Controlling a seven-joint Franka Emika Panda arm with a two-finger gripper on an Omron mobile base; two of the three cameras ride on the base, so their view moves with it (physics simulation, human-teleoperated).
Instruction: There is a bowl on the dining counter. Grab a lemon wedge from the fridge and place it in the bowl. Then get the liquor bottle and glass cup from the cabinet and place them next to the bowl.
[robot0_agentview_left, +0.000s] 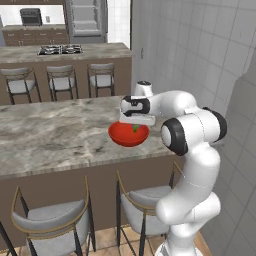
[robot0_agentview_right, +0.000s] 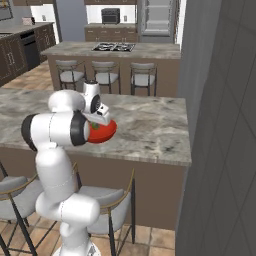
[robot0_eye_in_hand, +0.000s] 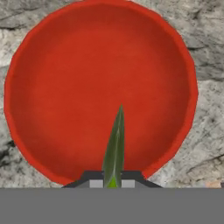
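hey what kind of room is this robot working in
Most likely a home kitchen with a dining area: a long marble counter with cushioned stools, a gas hob on the counter behind it, and a steel fridge at the back.

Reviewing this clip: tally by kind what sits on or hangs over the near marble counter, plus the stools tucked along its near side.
Bowl: 1, the red bowl on the dining counter.
Lemon wedge: 1, the lemon wedge pinched in the gripper above the bowl.
Stools: 2, one stool and a second stool.
Total: 4.
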